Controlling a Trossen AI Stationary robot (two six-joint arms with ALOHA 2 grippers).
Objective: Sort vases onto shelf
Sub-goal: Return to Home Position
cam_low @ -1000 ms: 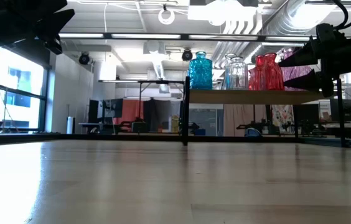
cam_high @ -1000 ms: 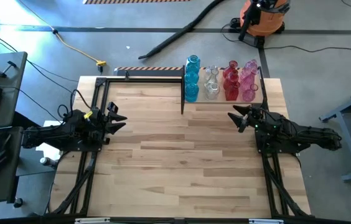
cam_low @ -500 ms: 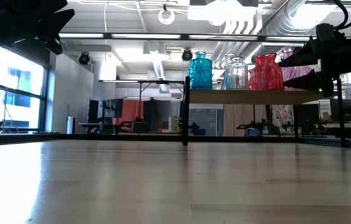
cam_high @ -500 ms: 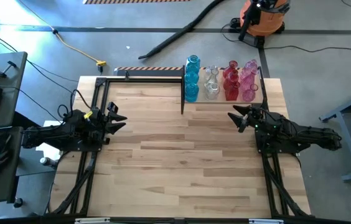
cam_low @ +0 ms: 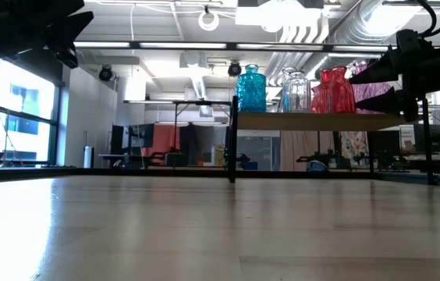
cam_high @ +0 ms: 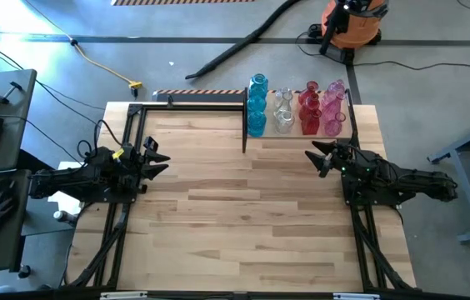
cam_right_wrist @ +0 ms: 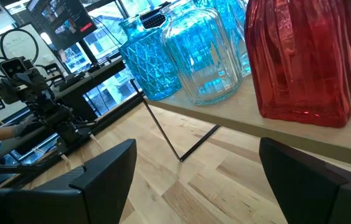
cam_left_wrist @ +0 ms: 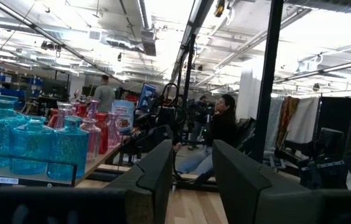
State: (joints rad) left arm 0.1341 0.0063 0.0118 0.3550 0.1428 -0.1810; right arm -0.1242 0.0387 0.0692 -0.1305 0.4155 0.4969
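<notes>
vases (cam_high: 308, 112) fill the shelf (cam_high: 270, 132) at the far right of the table (cam_high: 243, 208) in the high view, in rows of blue, clear, red and pink, and none is left on the wood. the left gripper (cam_high: 158, 158) hangs over the table's left edge, well apart from the shelf, while the right gripper (cam_high: 317, 157) sits just before the shelf's front. in the low view the vases stand upright on the shelf's top board, and the right gripper shows at about their height, near the pink ones. the left wrist view shows that arm's fingers (cam_left_wrist: 157, 171) parted a little with nothing between them, with the blue vases (cam_left_wrist: 32, 146) off to one side and a seated person (cam_left_wrist: 222, 134) in the room beyond. the right wrist view shows fingers (cam_right_wrist: 110, 168) spread wide and empty, with a red vase (cam_right_wrist: 306, 62) and a clear vase (cam_right_wrist: 200, 56) close ahead. the risk, as i judge it, lies with the right arm: a swing towards the shelf while it pulls home could clip the front glass, and the tightly packed rows would pass the knock along.
</notes>
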